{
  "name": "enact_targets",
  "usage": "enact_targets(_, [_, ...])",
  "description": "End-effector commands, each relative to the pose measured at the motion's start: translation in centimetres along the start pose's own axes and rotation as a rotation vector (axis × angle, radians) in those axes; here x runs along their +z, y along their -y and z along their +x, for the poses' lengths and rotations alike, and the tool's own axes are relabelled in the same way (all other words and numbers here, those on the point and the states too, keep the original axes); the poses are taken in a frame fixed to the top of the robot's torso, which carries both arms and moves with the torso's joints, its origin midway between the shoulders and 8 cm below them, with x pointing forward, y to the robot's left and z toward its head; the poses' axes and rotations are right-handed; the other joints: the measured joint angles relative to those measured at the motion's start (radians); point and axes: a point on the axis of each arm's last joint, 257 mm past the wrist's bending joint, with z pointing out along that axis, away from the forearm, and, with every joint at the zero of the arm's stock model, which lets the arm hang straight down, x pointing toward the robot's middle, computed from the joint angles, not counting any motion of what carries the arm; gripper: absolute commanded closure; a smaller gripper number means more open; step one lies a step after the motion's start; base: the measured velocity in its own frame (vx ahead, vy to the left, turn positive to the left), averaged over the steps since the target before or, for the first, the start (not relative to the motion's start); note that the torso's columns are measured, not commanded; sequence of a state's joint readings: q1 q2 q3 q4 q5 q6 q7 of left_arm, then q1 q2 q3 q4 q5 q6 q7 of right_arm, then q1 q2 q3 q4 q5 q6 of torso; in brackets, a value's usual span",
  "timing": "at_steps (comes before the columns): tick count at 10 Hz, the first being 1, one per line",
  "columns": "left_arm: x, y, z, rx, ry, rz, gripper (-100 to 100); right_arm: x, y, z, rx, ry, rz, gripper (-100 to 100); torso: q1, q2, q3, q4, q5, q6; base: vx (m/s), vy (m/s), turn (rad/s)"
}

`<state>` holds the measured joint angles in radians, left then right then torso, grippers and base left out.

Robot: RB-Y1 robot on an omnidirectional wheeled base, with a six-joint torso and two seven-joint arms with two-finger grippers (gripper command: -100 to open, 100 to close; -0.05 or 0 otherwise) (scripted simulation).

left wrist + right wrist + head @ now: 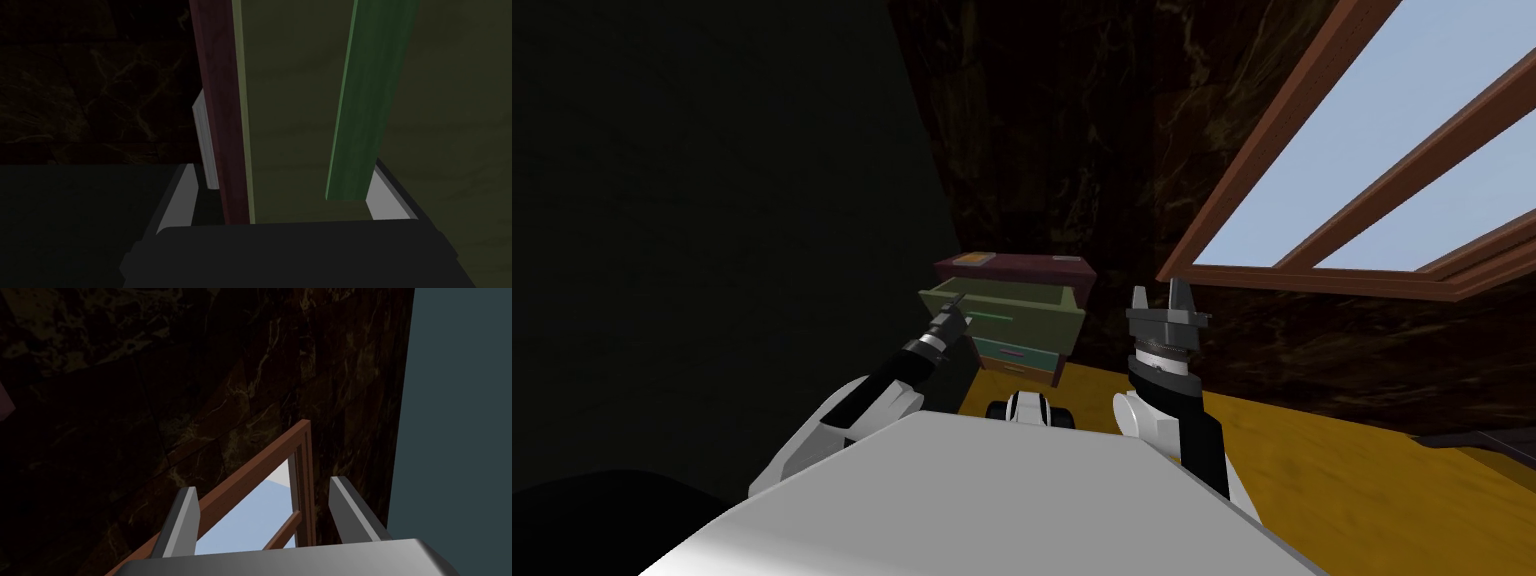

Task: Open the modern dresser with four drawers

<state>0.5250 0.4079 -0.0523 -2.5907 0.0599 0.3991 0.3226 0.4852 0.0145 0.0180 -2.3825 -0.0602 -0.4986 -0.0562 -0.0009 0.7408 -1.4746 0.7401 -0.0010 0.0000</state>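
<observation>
Dresser (1012, 268) ahead against the dark wall, top drawer (1017, 305) standing out past the ones below. Left gripper (957, 301) at that drawer's front, fingers (387, 200) spread wide with the green handle (360, 100) between them (close by one finger, not pinched). Right gripper (1159, 295) raised near the window (1362, 150), fingers apart.

Each arm runs from a glossy white shell into a black forearm. The left arm (897, 375) ends in a thin silver wrist band, the right arm (1202, 440) in a smooth, silver-white one. The left gripper (953, 306) and right gripper (1158, 295) are dark boxes, each bearing two thin, light grey, blade-like fingers (185, 523).
</observation>
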Motion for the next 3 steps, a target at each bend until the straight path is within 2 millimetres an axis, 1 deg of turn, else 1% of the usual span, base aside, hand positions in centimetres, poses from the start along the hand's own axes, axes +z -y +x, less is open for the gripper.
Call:
enact_targets(1, [0.0, -0.1, -0.02, 0.0, 0.001, -0.002, 0, 0.0, 0.0, 0.0, 0.0, 0.0, 0.0, 0, 0.0, -0.001, -0.001, -0.001, 0.0, 0.0, 0.0, 0.0, 0.0])
enact_targets(3, [-0.01, -0.2, -0.05, 0.0, 0.001, -0.005, 0, 0.0, 0.0, 0.0, 0.0, 0.0, 0.0, 0, 0.0, -0.002, -0.001, -0.002, 0.001, 0.0, 0.0, 0.0, 0.0])
